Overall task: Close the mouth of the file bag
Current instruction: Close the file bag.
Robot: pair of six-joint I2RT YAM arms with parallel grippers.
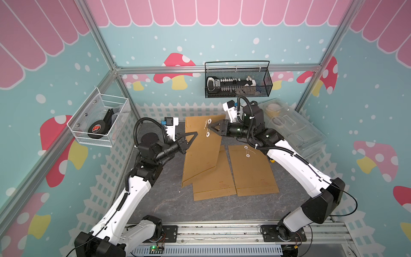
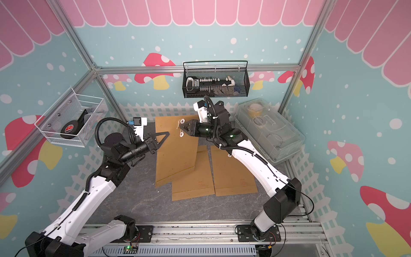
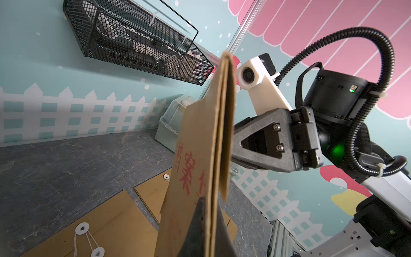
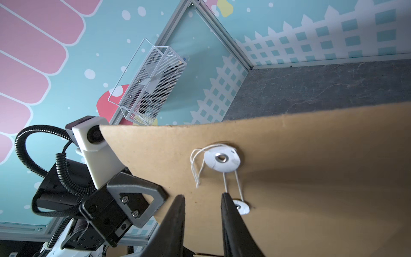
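Left pincer (image 1: 195, 134), left of centre in both top views: clamped on the left edge of the file bag (image 1: 201, 153). The left wrist view shows both card layers pinched flat between the fingers (image 3: 195, 235).

The bag is mid-frame, tilted up off the desk (image 1: 169, 204) with its mouth end raised. Its lower end overlaps a second bag (image 1: 213, 182) lying flat, but I can't tell if they touch. A third bag (image 1: 253, 171) lies flat just right of that.

Closure, upper centre of the held bag:
- Flap disc (image 4: 222, 158) and body disc (image 4: 241, 207), both white.
- String (image 4: 238, 184) runs in two strands between them.
- Loose tail (image 4: 197, 181) hangs free beside the flap disc.

My read: at least one turn is on and the mouth is close to shut.

Right pincer (image 1: 209, 128), just right of the discs: jaws parted, nothing between them. One fingertip (image 4: 225, 200) sits right beside the strands. I can't tell if it touches them.

How I'd do this step:
- Hold the left grip firm so the bag doesn't swing or twist.
- Back the right pincer off straight along its own axis. A sideways move could hook a strand and pull the loop off the disc.
- If another turn is wanted, pinch the tail near its free end, hold it taut and circle tight under the disc rim.
- The string is thin and easy to miss, so close squarely on it.
- The card flexes, so don't lean on it.
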